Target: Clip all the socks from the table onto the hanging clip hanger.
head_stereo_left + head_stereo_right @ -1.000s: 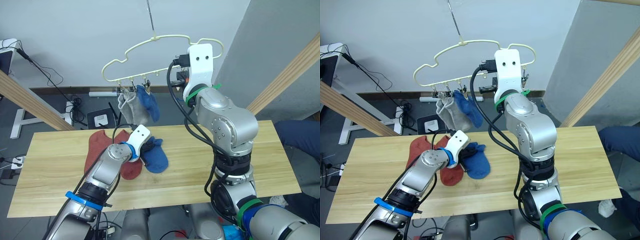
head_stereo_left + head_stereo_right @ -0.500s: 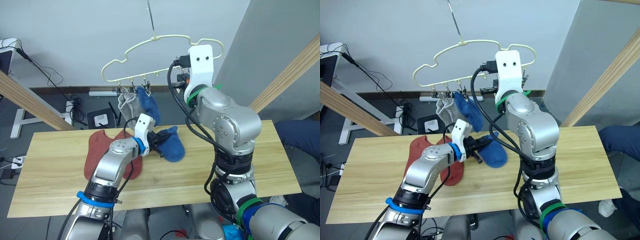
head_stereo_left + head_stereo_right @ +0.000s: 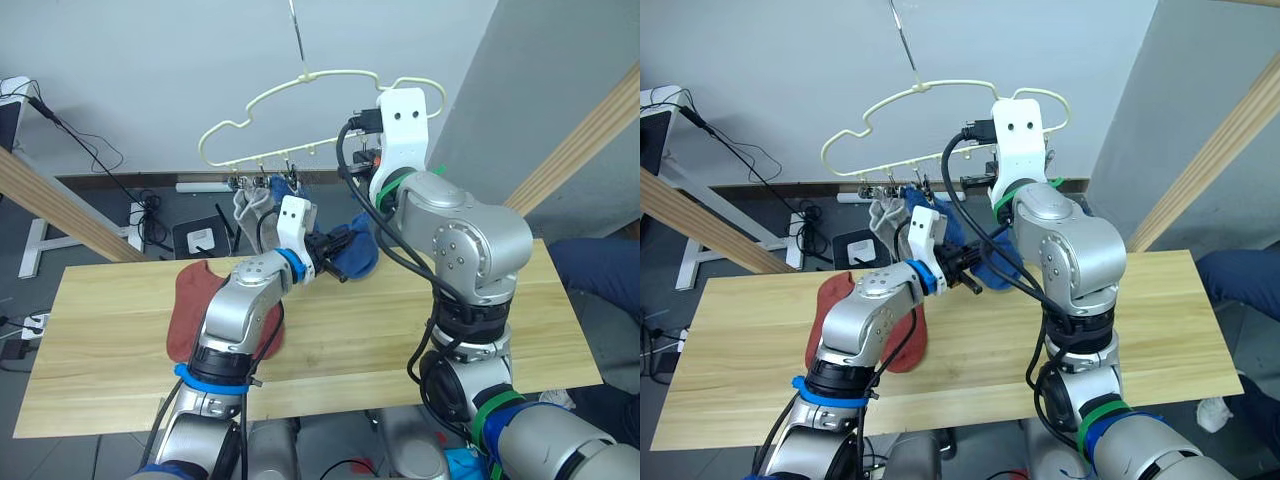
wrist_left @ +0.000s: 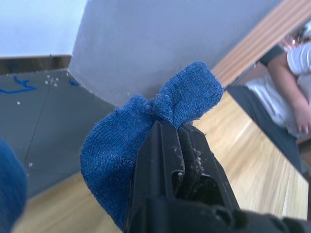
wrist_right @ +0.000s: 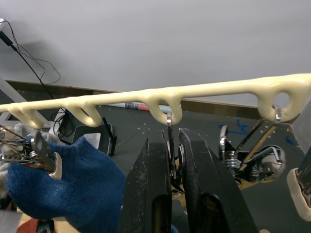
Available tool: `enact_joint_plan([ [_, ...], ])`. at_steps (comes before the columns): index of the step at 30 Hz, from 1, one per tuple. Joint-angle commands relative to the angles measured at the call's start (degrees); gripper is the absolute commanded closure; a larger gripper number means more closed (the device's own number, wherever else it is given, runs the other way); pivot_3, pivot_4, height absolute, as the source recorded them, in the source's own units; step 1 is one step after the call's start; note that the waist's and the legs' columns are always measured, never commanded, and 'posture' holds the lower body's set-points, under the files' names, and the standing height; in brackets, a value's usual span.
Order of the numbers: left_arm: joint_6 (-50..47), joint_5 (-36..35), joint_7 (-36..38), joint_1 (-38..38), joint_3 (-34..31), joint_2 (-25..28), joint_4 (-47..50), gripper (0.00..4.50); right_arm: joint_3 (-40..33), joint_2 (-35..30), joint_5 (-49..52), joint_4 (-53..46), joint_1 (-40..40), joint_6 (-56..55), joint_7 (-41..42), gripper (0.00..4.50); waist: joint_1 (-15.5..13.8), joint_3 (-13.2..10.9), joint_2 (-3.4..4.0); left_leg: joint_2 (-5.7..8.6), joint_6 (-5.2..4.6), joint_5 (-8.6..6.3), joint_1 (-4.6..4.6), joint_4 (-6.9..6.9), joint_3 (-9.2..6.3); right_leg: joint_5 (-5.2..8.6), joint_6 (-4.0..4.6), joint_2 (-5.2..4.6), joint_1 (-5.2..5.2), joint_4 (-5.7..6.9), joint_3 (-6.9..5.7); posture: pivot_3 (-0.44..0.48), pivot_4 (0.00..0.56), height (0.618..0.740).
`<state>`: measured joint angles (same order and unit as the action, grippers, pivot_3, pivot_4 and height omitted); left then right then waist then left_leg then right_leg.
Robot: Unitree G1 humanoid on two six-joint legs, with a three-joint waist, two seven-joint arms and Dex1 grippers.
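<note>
Left gripper (image 4: pixel 180 133) is clamped on a blue sock (image 4: pixel 146 131) by its bunched edge, holding it clear above the table (image 3: pixel 560 330) so the free cuff can go to a clip. Right gripper (image 5: pixel 174 145) is pinched on a clip (image 5: pixel 170 145) just under the hanger (image 5: pixel 160 97) bar, likely squeezing it open and steadying the hanger. A clipped blue sock (image 5: pixel 73 194) hangs just beside it. Rust-red socks (image 3: pixel 190 300) lie on the table below the left gripper.
</note>
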<state>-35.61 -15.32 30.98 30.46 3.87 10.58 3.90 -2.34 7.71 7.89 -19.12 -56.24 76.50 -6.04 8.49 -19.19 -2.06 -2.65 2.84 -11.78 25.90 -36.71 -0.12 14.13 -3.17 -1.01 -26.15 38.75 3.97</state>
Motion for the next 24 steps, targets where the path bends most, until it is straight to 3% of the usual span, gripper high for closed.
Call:
enact_joint_plan([
  [1,0.0,-1.9,-0.7,1.1,-1.2,-0.7,2.4,4.49,-0.3,0.2,0.2,-2.6,-1.1,0.1,0.2,4.49,0.0,0.0,0.01,0.00,0.00,0.00,0.00,0.00,0.00,0.00,0.00,0.00,0.00,-0.01,0.00,-0.263,0.392,0.740],
  [24,-1.6,-6.4,-3.8,4.9,-3.9,-1.0,4.2,4.49,0.1,0.3,0.1,-3.1,-0.8,0.2,0.1,4.49,-0.1,-0.9,0.00,0.00,0.00,0.00,0.02,0.09,0.01,0.00,-0.01,-0.01,0.00,-0.16,-0.01,-0.250,0.394,0.740],
])
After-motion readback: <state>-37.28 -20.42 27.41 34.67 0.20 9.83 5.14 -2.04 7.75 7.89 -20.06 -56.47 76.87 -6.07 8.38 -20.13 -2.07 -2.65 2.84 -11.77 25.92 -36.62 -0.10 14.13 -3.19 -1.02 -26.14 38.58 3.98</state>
